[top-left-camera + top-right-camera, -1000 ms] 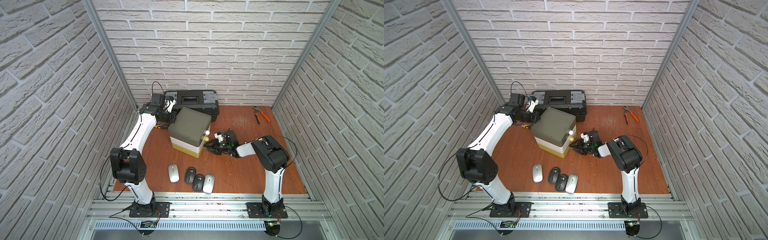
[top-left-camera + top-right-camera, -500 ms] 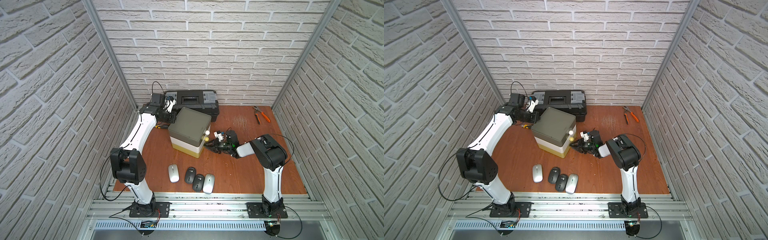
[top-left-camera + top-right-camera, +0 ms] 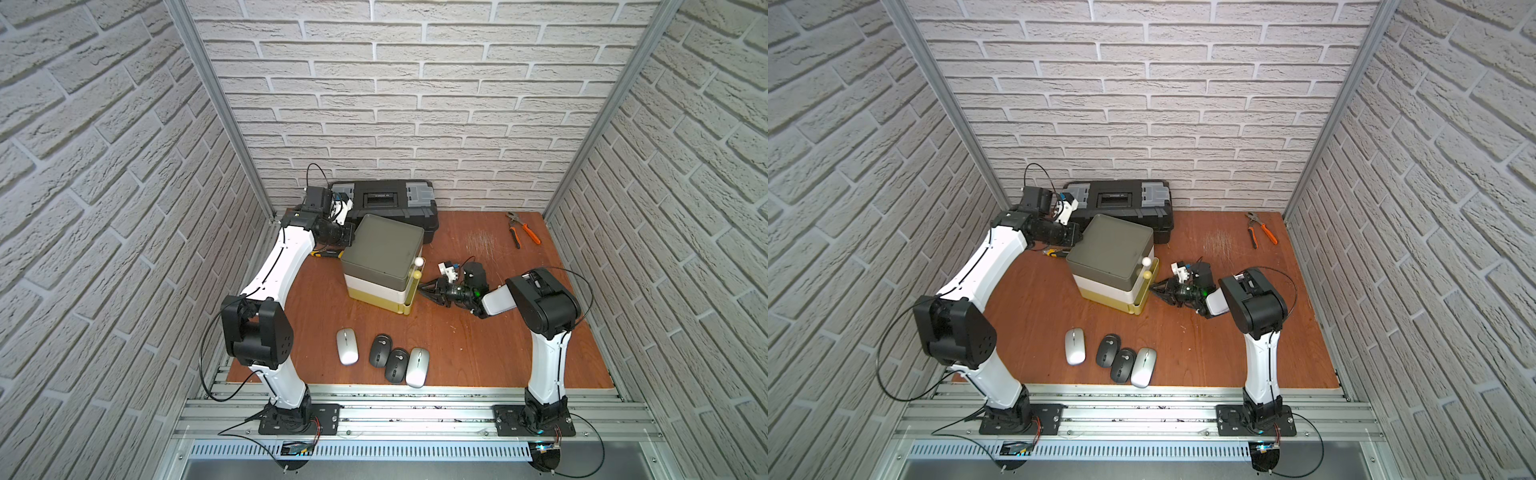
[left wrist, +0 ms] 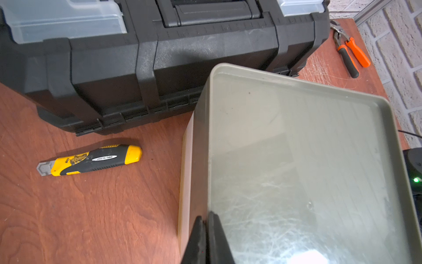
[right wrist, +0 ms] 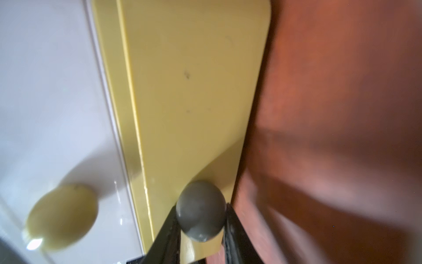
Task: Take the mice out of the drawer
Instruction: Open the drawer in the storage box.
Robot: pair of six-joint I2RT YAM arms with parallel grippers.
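The left hand (image 4: 206, 237), its two black fingers nearly shut, pinches the raised rim of the drawer unit's (image 3: 384, 249) smooth olive top. Four oval mice (image 3: 380, 350), two matte black between two glossy silver, lie on the wood-grain table (image 3: 478, 353) before it. The right hand (image 5: 202, 212) pinches the round grey knob (image 5: 198, 203) of the flat yellow drawer (image 5: 194, 91).
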